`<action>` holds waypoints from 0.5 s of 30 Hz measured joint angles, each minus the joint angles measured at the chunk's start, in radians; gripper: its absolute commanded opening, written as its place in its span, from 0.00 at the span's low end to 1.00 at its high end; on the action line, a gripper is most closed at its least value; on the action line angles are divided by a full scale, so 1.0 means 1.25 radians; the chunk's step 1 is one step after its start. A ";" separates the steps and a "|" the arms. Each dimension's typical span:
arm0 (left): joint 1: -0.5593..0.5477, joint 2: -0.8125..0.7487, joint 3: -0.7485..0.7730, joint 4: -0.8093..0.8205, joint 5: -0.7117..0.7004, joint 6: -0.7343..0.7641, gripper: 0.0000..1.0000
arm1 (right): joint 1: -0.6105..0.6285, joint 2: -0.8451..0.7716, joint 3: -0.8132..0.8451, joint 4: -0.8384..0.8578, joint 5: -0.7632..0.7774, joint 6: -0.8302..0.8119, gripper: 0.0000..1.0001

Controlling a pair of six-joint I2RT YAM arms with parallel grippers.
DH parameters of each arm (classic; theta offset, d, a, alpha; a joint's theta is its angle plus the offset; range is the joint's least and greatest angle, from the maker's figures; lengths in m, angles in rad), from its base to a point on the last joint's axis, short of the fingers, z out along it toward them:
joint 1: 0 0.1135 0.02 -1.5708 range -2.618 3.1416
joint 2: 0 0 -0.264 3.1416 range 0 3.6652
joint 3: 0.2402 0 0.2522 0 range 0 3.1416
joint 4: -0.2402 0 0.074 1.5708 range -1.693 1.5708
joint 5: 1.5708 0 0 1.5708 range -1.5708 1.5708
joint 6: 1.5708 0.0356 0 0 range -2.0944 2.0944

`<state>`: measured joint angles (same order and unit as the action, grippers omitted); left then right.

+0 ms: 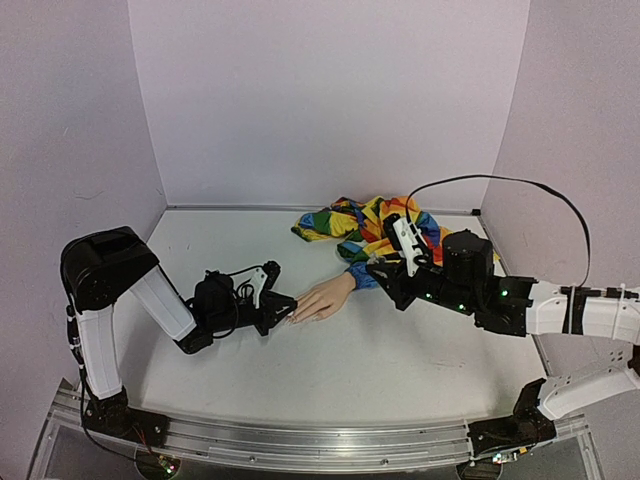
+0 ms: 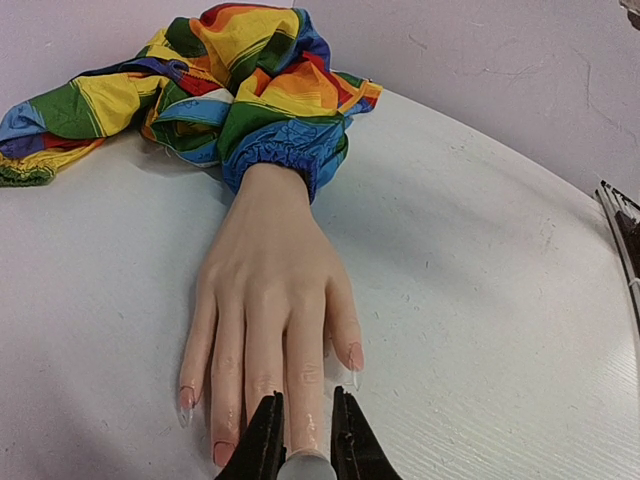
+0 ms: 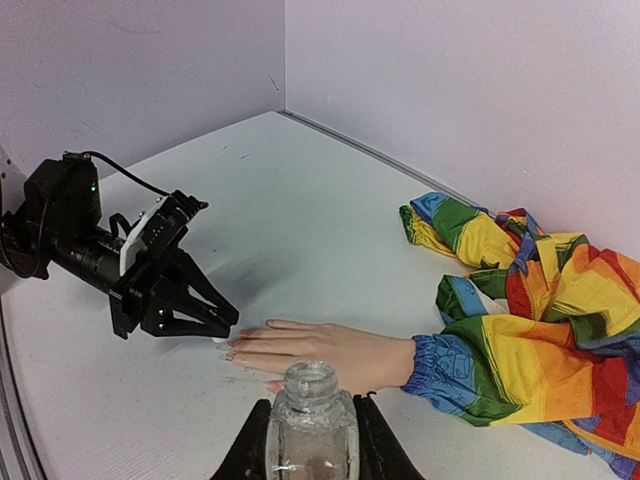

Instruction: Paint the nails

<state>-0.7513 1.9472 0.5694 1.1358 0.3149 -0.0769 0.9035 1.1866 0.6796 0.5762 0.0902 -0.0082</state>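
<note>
The peach mannequin hand lies palm down on the table, wrist in a rainbow sleeve. Its nails show on the outer fingertips. My left gripper hovers over the tip of a middle finger, shut on a small grey cap; that finger's nail is hidden beneath it and its skin looks wet. In the top view the left gripper meets the fingertips of the hand. My right gripper is shut on a clear, uncapped bottle, just beside the hand's wrist.
The bunched rainbow sleeve lies at the back right of the white table. Pale walls enclose the table on three sides. The right arm reaches in over the sleeve from the right. The left gripper shows at the fingertips in the right wrist view.
</note>
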 measured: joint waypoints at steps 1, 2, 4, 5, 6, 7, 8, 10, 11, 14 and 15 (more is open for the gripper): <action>0.000 0.000 0.000 0.000 0.000 0.000 0.00 | 0.000 0.001 0.000 0.000 0.000 0.000 0.00; 0.000 0.001 0.000 0.000 0.000 0.000 0.00 | 0.000 0.002 0.000 0.000 0.000 0.000 0.00; 0.000 0.002 0.001 0.000 0.000 0.000 0.00 | 0.000 0.004 0.000 0.000 0.000 0.000 0.00; 0.000 0.004 0.001 0.000 0.000 0.001 0.00 | 0.000 0.005 0.000 0.000 -0.001 0.000 0.00; 0.000 0.005 0.001 0.000 0.000 0.001 0.00 | 0.000 0.005 0.000 0.000 -0.001 0.000 0.00; 0.000 0.005 0.001 0.000 0.000 0.002 0.00 | 0.000 0.005 0.000 0.000 -0.001 0.000 0.00; 0.000 0.005 0.001 0.000 0.000 0.002 0.00 | 0.000 0.005 0.000 0.001 -0.001 0.000 0.00; 0.000 0.005 0.005 0.000 0.000 0.002 0.00 | 0.000 0.005 0.000 0.001 -0.002 0.000 0.00; 0.000 0.005 0.008 0.000 0.001 0.002 0.00 | 0.000 0.005 0.000 0.001 -0.003 0.000 0.00; 0.001 0.007 0.013 0.001 0.003 0.002 0.00 | 0.000 0.005 0.000 0.001 -0.003 0.000 0.00; 0.001 0.007 0.014 0.001 0.004 0.002 0.00 | 0.000 0.005 0.000 0.001 -0.003 0.000 0.00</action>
<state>-0.7506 1.9560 0.5869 1.1366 0.3195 -0.0746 0.9035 1.1934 0.6796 0.5770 0.0860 -0.0082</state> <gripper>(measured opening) 0.155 0.221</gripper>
